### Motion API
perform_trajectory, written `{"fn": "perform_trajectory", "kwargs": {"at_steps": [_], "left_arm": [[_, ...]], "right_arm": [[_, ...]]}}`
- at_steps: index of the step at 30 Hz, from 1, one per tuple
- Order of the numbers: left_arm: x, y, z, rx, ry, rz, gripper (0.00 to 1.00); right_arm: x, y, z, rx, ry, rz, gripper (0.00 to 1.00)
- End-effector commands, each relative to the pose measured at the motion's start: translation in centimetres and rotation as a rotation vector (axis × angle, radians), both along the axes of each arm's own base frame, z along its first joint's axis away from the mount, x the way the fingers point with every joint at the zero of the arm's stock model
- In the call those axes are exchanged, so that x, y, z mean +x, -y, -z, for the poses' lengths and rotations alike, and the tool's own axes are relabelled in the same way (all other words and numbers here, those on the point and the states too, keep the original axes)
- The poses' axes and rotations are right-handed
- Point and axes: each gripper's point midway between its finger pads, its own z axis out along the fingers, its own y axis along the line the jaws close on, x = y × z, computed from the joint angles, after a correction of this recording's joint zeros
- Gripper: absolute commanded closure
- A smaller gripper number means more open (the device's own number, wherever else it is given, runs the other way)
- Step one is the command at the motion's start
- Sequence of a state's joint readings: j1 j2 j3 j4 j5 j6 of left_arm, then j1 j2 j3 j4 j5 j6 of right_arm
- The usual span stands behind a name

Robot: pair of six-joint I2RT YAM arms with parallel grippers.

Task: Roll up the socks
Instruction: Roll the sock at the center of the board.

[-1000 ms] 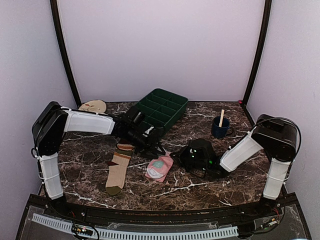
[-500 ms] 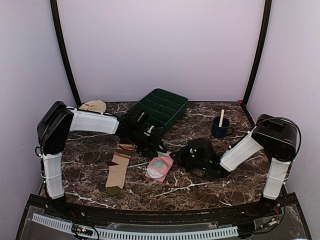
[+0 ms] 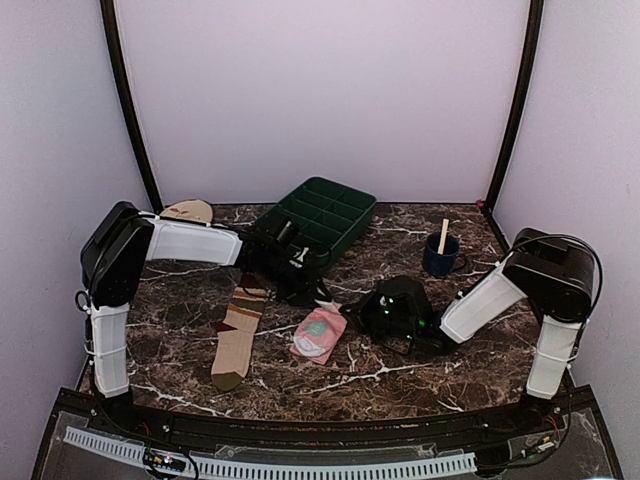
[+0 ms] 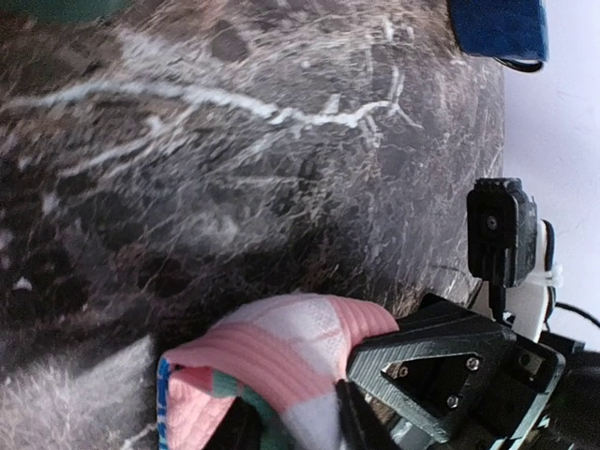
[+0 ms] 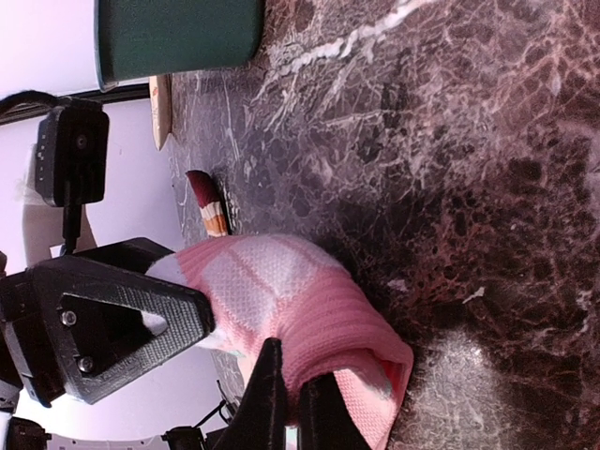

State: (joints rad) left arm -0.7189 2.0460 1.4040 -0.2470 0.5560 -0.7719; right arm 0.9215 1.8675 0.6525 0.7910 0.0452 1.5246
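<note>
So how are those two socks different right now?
The pink sock is bunched up short; the striped sock lies flat, stretched out. The pink sock is pinched by the right hand, and the left hand is closing on it; the striped sock is untouched. Pink has teal and white patches; striped is beige with maroon bands. Both rest on the table.

The left arm [image 3: 185, 243] rises from its near-left base and stretches right. Its wrist is bent down, and the left gripper [image 4: 291, 427] sits low at mid-table with 2 fingers closing either side of the pink sock [image 4: 281, 347]. The right arm [image 3: 480, 300] reaches left and low, its right gripper [image 5: 292, 408] pinched tight on the same sock, close beside the left one.
</note>
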Motion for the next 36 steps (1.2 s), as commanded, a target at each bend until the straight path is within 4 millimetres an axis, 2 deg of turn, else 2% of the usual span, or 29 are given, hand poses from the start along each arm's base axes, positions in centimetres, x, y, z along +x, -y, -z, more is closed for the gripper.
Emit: {"fn": "perform_trajectory", "kwargs": {"at_steps": [1, 5, 7, 15, 21, 27, 32, 36], "left_arm": [[0.6, 0.6, -0.7, -0.036, 0.020, 0.002, 0.80], [0.6, 0.7, -0.6, -0.046, 0.025, 0.006, 0.97], [0.5, 0.7, -0.5, -0.050, 0.029, 0.012, 1.00], [0.3, 0.2, 0.8, -0.060, 0.094, 0.040, 1.00], [-0.4, -0.6, 2.4, -0.091, 0.175, 0.053, 1.00], [0.2, -0.1, 2.0, -0.161, 0.284, 0.085, 1.00], [0.4, 0.1, 1.7, -0.212, 0.330, 0.120, 1.00], [0.3, -0.1, 2.6, -0.205, 0.343, 0.154, 1.00]], "right_arm": [[0.1, 0.1, -0.1, -0.004, 0.013, -0.008, 1.00], [0.1, 0.2, 0.0, -0.019, 0.011, -0.007, 1.00], [0.1, 0.3, 0.1, -0.030, 0.012, -0.007, 1.00], [-0.1, 0.7, 0.6, -0.060, 0.009, -0.009, 1.00], [-0.1, 1.0, 1.0, -0.114, 0.007, -0.021, 1.00], [-0.4, 0.9, 1.6, -0.151, -0.020, -0.039, 1.00], [-0.4, 0.8, 1.5, -0.196, -0.005, -0.074, 0.90], [-0.6, 1.0, 1.1, -0.229, 0.010, -0.094, 0.77]]}}
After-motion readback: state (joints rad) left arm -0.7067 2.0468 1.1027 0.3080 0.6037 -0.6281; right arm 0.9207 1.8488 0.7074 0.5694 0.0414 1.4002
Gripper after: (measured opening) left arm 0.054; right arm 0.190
